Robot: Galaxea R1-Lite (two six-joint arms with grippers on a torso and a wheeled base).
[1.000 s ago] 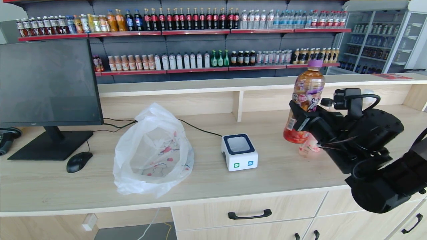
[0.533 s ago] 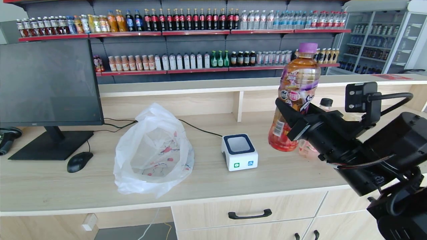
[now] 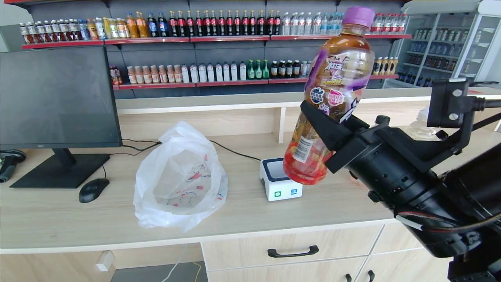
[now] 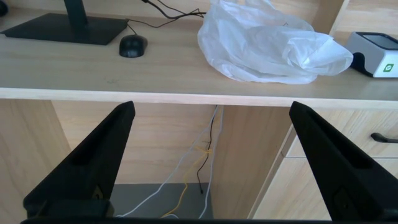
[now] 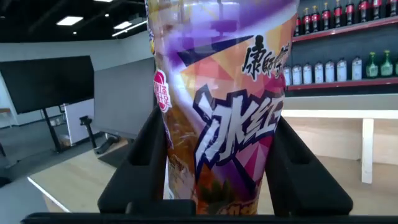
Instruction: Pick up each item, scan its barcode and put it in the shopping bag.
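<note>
Right gripper (image 3: 318,131) clamping the tea bottle (image 3: 338,74) by the scanner (image 3: 278,187)
The bottle is hanging in the air, tilting slightly, purple cap up. In the head view its base is overlapping the scanner's right edge, and the white shopping bag (image 3: 180,176) is lying left of the scanner on the surface (image 3: 58,219). The left gripper (image 4: 208,118) is hovering low in front of the surface, jaws spread wide and holding nothing.

Purple-cap tea bottle (image 3: 336,78) tilted in air nr scanner (image 3: 278,188); white plastic bag (image 3: 180,180) just left.
</note>
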